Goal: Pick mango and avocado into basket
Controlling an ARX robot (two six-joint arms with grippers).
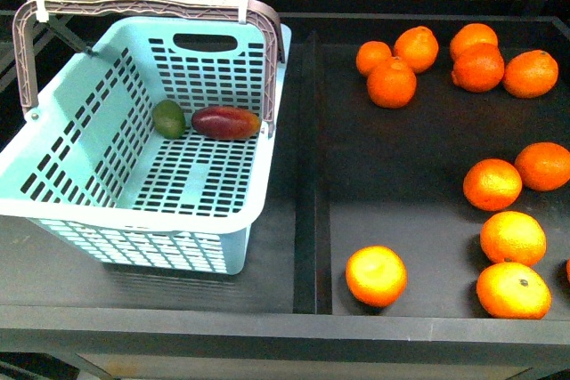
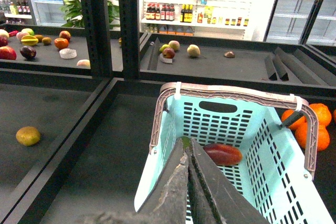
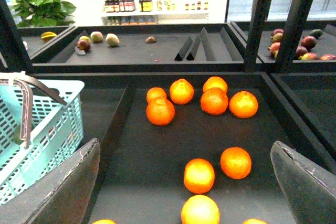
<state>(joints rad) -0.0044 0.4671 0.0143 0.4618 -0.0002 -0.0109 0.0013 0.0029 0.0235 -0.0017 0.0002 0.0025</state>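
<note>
While mango (image 1: 226,123) and avocado (image 1: 168,118) lie in basket (image 1: 53,113); left pincer (image 2: 188,153) together; right pincer (image 3: 184,182) apart; no legible writing.

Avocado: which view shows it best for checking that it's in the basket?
Front view: the avocado lies whole on the basket floor, beside the mango. Left wrist view shows only a green sliver behind the shut left pincer. Right wrist view shows none of it.

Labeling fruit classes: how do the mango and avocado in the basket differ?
The mango is deep red shading to orange; the avocado is plain green. The mango is longer, the avocado short and egg-shaped. Both lie side by side on the floor of the turquoise basket, by its far wall.
</note>
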